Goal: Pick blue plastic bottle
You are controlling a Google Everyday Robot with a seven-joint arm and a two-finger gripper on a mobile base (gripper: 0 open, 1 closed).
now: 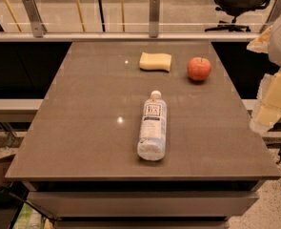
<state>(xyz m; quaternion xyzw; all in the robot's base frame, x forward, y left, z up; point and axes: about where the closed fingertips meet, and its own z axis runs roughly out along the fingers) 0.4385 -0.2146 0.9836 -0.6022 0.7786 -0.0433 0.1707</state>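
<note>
Camera view: blue plastic bottle [152,126] lies on its side on the table [83,128], toward the front, cap pointing away. The gripper [271,99] hangs off the right edge, well apart; it is open. Looks like approach stage: next it must line up across the bottle. Farther back: sponge [155,61], apple [199,68].

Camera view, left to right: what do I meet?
blue plastic bottle → apple → gripper, beyond the table's right edge. The yellow sponge, directly behind the bottle, has no clear slot.
</note>
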